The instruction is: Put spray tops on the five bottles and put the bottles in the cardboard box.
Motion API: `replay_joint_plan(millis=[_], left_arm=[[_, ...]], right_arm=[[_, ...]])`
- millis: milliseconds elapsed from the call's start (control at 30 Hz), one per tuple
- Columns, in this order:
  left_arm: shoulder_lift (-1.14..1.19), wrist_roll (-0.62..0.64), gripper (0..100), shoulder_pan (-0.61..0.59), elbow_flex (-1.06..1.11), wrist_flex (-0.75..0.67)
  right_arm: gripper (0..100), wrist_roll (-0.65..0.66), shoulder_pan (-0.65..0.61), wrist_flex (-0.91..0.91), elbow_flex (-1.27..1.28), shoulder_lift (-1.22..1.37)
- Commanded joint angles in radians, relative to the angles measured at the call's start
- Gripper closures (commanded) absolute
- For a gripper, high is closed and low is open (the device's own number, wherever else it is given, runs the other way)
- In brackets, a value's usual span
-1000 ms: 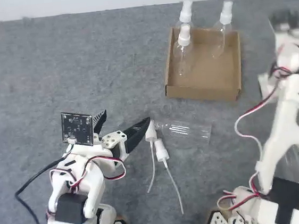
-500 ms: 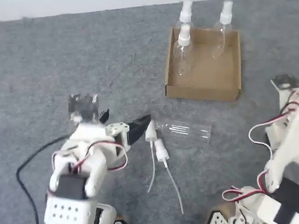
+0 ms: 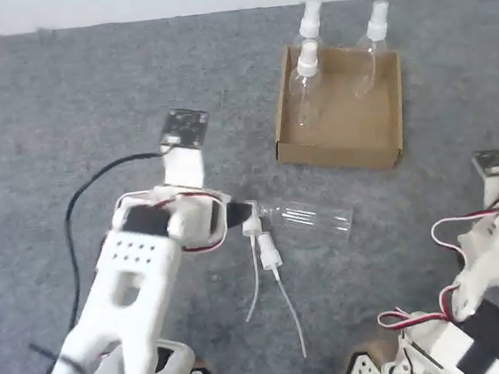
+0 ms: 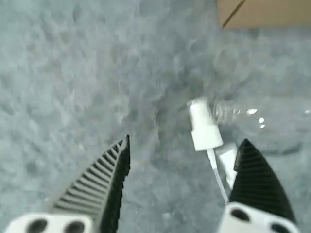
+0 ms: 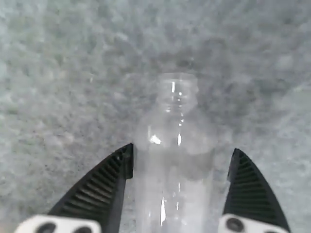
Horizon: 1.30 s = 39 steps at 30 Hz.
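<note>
Our left gripper [image 4: 185, 141] is released, its two black fingers [image 4: 111, 187] spread wide and low over the grey carpet [image 3: 62, 99], grasping nothing. Just beyond its tips lies the first spray top [image 4: 204, 130]. Its white head is right at the neck of the lying bottle [image 3: 311, 218], a clear bottle on its side with its mouth to the left and its base to the right. We cannot tell whether head and neck touch. The second spray top [image 3: 268, 255] lies just on the near side of the first, close beside one finger. Both tops trail thin dip tubes toward the near side. All this sits mid-scene, with the left arm [image 3: 126, 289] coming in from the near left.

The right gripper [image 5: 182, 148], low at the near right, has an uncapped bottle [image 5: 177, 104] lying lengthwise in it, open neck pointing away from the wrist. We cannot tell whether it is clenched on that bottle or released.

The cardboard box [image 3: 335, 153] sits at the far right, open side up. The left capped bottle [image 3: 307, 83] stands inside by its left wall, and the right capped bottle [image 3: 370, 58] is toward its far right corner. The far capped bottle [image 3: 309, 22] rises at the far wall; we cannot tell whether it is inside or just behind.
</note>
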Motion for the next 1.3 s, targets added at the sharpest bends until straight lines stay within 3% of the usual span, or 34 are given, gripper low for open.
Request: replay_joint_plan(millis=[0, 100, 333, 733, 933, 1267], left_arm=[[0.129, -0.060, 69, 0.057, -0.104, 0.029], [0.212, -0.064, 69, 0.123, -0.150, 0.038], [0.451, -0.060, 70, 0.167, -0.286, 0.031], [0.740, -0.095, 75, 0.077, -0.495, 0.017], [0.796, -0.146, 83, 0.040, -0.515, -0.034], [0.807, -0.215, 86, -0.031, -0.513, 0.017]], right_arm=[[74.9, 0.044, 0.015, -0.056, 0.046, -0.039], [75.3, 0.048, 0.012, -0.062, 0.080, -0.041], [88.3, 0.041, 0.008, -0.117, 0.091, -0.041], [89.2, 0.048, 0.007, -0.159, 0.091, -0.041], [89.2, 0.048, 0.007, -0.156, 0.091, -0.041], [89.2, 0.048, 0.007, -0.153, 0.089, -0.050]])
